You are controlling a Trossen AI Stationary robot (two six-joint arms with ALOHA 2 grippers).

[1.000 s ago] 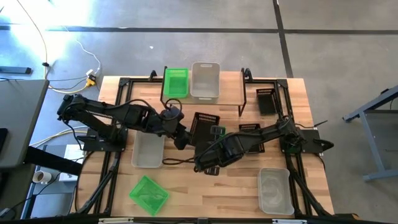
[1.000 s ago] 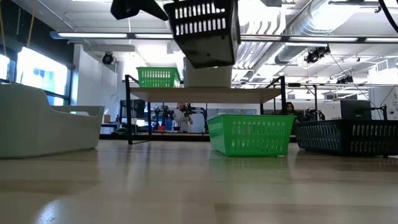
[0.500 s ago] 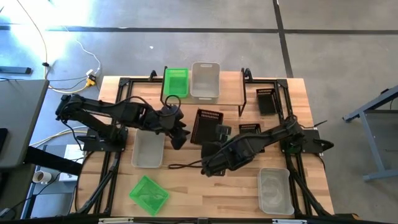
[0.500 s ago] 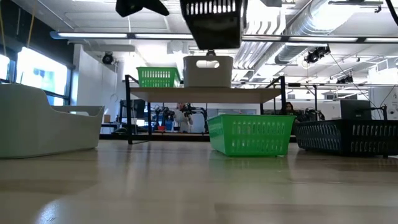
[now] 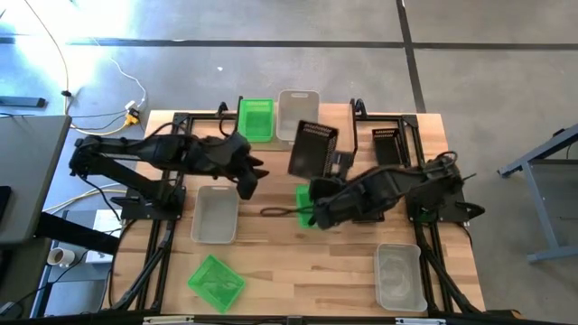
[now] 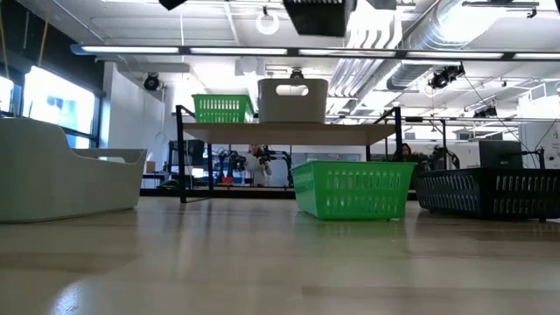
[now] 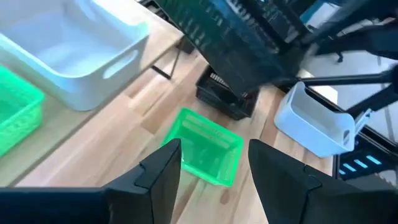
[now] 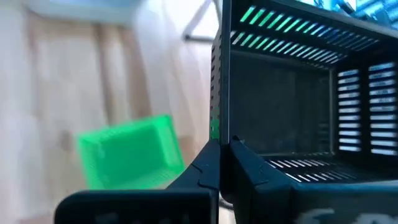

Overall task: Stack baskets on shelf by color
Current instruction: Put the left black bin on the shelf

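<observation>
Wooden table [image 5: 298,262]: right gripper [image 5: 336,165] clamps black basket [image 5: 312,149] in air nr shelf [image 5: 336,124]; left gripper [image 5: 254,172] part open, w/ nothing.

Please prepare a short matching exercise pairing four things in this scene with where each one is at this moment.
Column one:
1. lifted black basket
2. green basket beside the whitish one
3. left claw
4. right claw

Column two:
A. open, holding nothing, above the table
B. on the shelf
C. shut on a basket's rim
D. in the air, near the shelf

Pairs: 1-D, 2-B, 3-A, 4-C
</observation>
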